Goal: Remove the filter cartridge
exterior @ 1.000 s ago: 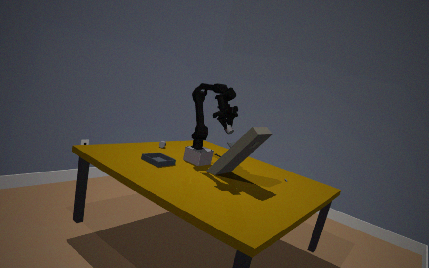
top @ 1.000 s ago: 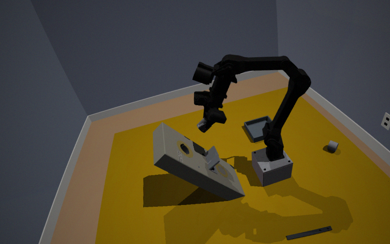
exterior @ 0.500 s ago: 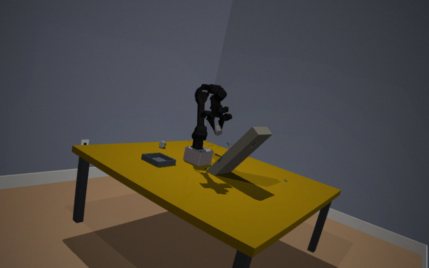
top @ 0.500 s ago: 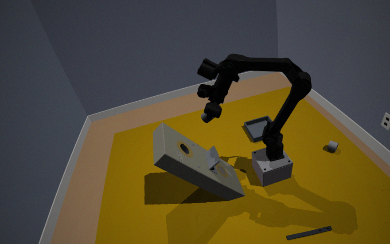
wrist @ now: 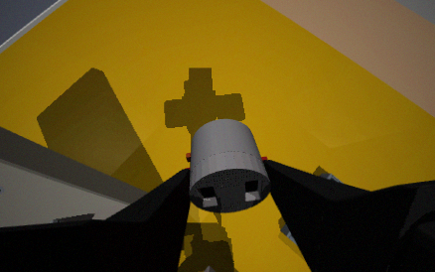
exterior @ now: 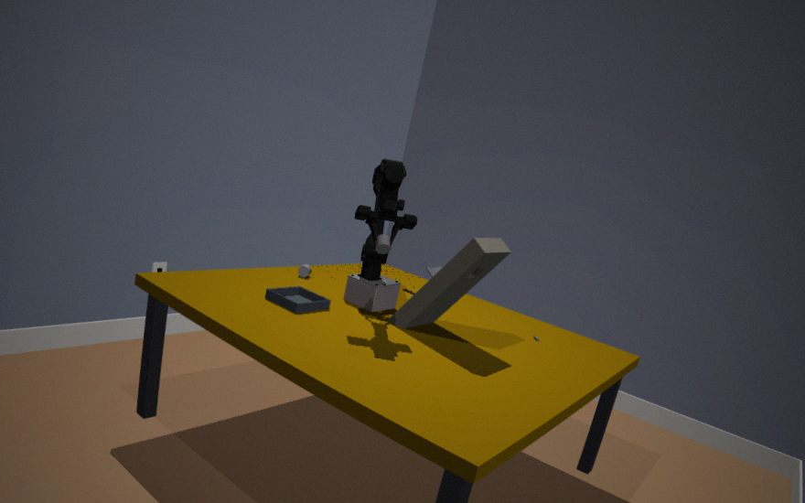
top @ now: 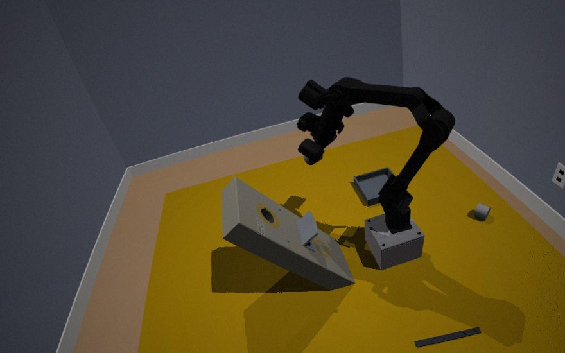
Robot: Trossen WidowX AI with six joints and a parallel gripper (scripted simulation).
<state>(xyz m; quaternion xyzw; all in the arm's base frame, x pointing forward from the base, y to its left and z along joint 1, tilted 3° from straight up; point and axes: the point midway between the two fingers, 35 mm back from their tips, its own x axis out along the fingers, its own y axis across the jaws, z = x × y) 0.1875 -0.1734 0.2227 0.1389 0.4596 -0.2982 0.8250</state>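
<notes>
My gripper is shut on the grey round filter cartridge, held in the air by its sides. The two slots on the cartridge's face show in the wrist view. The sloping service panel has an empty round opening. The cartridge is clear of the panel. The blue-grey tray lies beyond the arm's base in the top view, with nothing seen inside. In the wrist view my right finger hides most of the tray.
A light flap stands out from the panel face near its lower ring. The arm's base stands between panel and tray. A small pale cylinder and a dark flat bar lie on the yellow table top.
</notes>
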